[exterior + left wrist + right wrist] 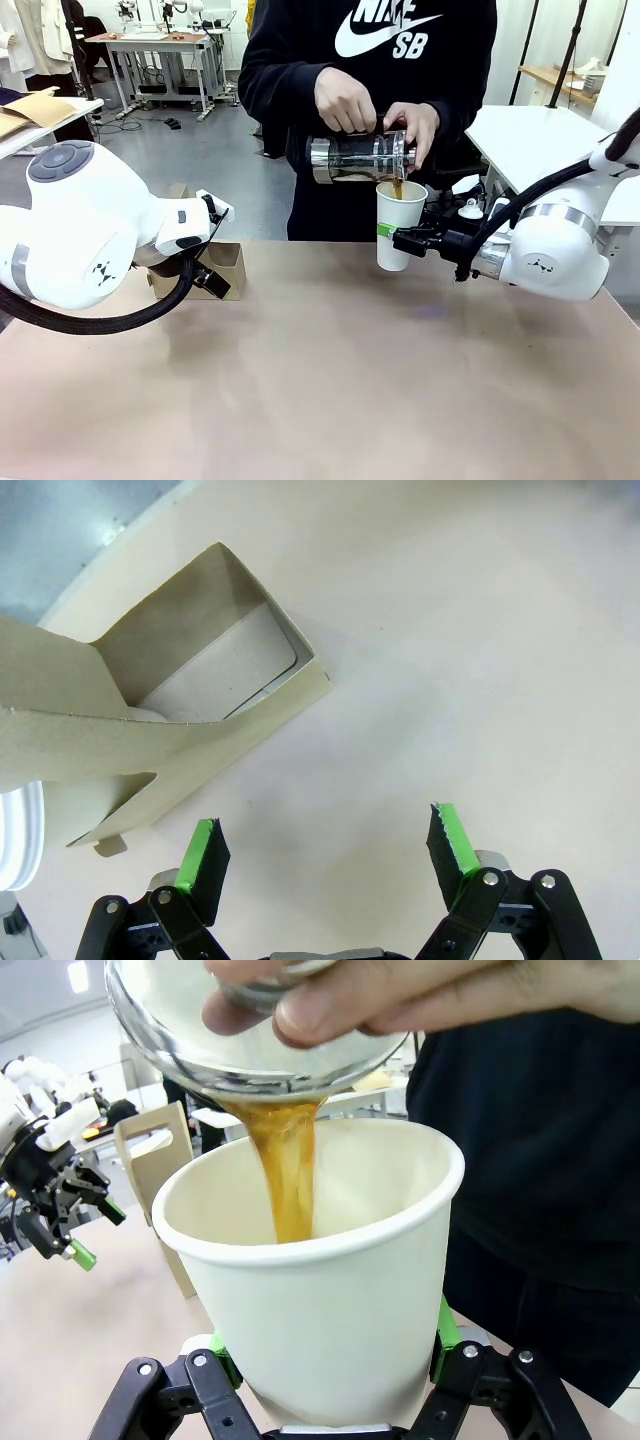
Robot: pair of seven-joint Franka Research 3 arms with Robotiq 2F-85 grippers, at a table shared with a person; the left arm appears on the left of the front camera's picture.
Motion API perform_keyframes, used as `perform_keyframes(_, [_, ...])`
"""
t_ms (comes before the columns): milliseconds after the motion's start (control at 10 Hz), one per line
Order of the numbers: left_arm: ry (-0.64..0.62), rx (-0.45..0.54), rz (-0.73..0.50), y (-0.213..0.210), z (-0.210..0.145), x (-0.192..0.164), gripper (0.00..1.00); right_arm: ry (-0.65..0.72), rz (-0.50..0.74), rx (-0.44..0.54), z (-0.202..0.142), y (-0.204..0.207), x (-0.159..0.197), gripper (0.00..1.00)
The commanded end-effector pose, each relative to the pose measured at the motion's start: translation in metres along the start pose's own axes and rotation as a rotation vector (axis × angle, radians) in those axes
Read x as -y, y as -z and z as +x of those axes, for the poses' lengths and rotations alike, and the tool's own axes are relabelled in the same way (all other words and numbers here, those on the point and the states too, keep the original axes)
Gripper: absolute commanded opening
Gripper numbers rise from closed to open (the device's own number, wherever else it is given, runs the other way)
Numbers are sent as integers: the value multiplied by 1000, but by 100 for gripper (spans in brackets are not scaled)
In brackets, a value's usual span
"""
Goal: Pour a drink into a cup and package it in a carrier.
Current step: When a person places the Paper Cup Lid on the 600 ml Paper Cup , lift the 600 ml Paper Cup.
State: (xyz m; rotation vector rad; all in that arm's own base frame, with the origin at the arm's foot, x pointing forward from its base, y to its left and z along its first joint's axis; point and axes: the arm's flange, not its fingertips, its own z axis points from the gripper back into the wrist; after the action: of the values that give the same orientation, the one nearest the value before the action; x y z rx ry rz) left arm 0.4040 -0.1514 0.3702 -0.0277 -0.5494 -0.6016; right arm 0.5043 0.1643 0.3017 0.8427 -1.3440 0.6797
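Drink (285,1175), golden amber and tea-like, runs in a thin stream from a clear glass press jug with steel bands (360,157) into a tall plain white paper cup (398,225), which stands open-topped with no lid on it. The cup is at the far side of the desk (330,380), right of centre, directly below the tilted jug's lip. The robot's right hand (395,235) is closed on the cup, one green pad pressed against each side of its lower wall. The person's two hands (345,100) hold the jug tipped above it. A brown cardboard carrier with an upright handle panel (225,270) sits at the desk's left. The robot's left hand (328,848) hangs just beside the carrier, fingers spread wide, nothing between them.
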Motion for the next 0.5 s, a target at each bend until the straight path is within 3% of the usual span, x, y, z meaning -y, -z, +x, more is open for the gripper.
perform_keyframes(0, [0, 1, -1, 0, 0, 0, 100, 0, -16, 6, 6, 1, -3, 80])
perform_keyframes(400, [0, 1, -1, 0, 0, 0, 100, 0, -16, 6, 6, 1, -3, 80])
